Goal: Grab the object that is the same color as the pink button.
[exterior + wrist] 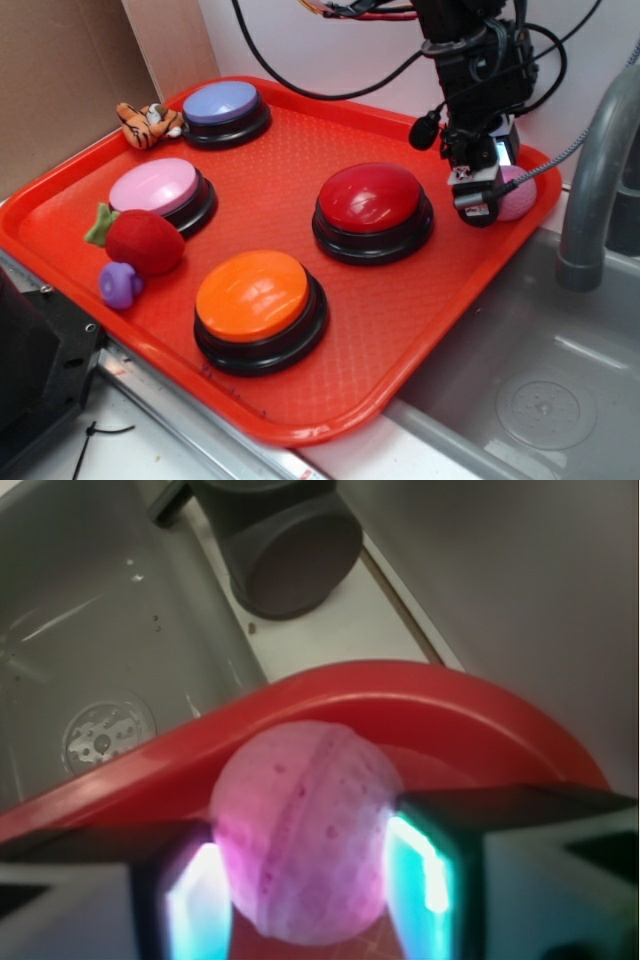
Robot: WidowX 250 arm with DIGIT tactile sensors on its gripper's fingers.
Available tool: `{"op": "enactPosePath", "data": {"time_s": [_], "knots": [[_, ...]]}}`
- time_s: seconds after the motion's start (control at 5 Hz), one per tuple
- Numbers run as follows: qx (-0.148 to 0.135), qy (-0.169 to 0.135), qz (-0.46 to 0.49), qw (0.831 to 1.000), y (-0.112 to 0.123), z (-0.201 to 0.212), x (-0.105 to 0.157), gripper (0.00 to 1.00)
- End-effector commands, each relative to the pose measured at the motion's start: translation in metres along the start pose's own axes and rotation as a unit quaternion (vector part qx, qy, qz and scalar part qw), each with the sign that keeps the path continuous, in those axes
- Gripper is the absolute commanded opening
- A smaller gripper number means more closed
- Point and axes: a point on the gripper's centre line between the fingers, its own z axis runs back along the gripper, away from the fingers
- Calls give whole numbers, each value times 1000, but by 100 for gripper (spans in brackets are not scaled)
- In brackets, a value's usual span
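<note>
Tool (310, 880) closed round the pink ball (305, 830), a lit pad touching each side; ball sits btwn the fingers at the tray's corner, low over the red tray (480, 715). Just beyond tool: tray rim, then grey sink (90, 610) w/ drain. Red button (372, 210) near tool; pink button (160, 192) well apart, across the tray.
</note>
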Motion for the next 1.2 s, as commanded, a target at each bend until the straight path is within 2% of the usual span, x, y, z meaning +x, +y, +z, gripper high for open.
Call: {"op": "enactPosePath", "data": {"time_s": [0.0, 0.2, 0.4, 0.6, 0.8, 1.0], "knots": [[25, -30, 5, 999, -15, 16, 17, 0], [36, -8, 53, 998, -3, 33, 10, 0], [71, -11, 132, 989, 6, 70, -5, 0], [75, 35, 259, 962, 10, 120, -23, 0], [89, 38, 377, 921, 5, 156, -46, 0], [119, 53, 486, 864, -3, 193, -81, 0]]}}
